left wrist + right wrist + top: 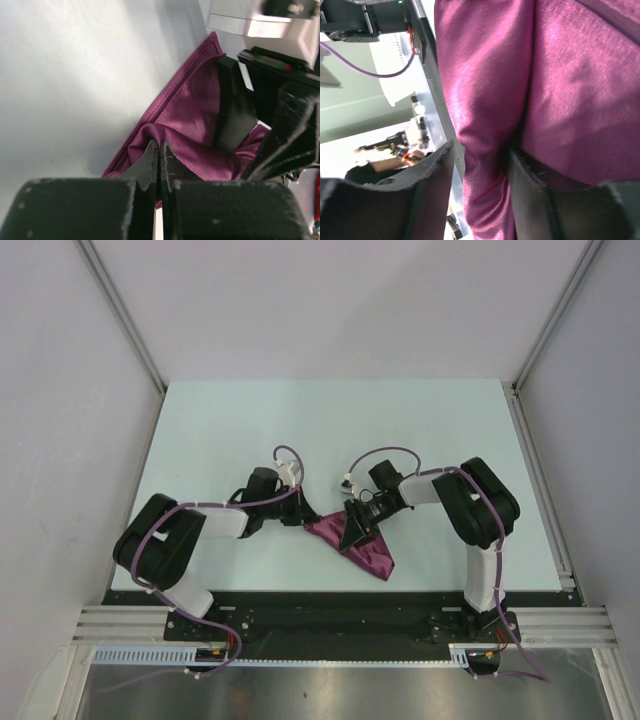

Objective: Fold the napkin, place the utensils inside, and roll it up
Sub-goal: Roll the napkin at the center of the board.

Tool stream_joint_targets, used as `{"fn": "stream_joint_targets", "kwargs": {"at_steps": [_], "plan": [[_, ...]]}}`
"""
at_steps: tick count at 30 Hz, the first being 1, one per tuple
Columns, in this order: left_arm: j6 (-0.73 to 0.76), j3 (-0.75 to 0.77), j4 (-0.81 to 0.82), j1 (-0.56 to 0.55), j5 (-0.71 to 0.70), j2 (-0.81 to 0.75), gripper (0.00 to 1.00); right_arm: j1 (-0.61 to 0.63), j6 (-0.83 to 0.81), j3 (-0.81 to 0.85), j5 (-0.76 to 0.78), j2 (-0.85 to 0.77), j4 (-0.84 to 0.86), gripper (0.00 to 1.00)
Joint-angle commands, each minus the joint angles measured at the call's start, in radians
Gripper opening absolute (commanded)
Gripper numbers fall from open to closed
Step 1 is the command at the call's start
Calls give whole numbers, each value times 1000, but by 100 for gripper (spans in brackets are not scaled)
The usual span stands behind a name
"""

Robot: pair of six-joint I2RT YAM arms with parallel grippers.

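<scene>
The plum napkin (367, 554) lies bunched in a rough triangle near the table's front edge, between both arms. My left gripper (304, 519) is at its left corner. In the left wrist view the left gripper (160, 146) is shut, its tips pinching a raised fold of the napkin (195, 115). My right gripper (356, 530) sits over the cloth's middle. In the right wrist view the right gripper (480, 149) is open around a hanging fold of the napkin (560, 75): the cloth rests against the right finger, the left finger stands apart. The utensils are hidden.
The pale green table (250, 430) is bounded by white walls at left, back and right. A black rail (330, 605) runs along the near edge by the arm bases. The right arm's black fingers (232, 115) crowd close to my left gripper.
</scene>
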Motion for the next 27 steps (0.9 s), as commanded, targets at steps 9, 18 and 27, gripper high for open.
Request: {"fn": "stream_joint_targets", "kwargs": {"at_steps": [9,18,27], "plan": [[-15,101,-91,-6,-12,90,0,20,18,-18,470,-368,-13,63],[-13,111,-101,-8,-4,110,0,404,-150,-71,1105,-524,23,67],[-4,125,-120,-6,-4,113,0,523,-229,-47,1280,-412,34,67]]}}
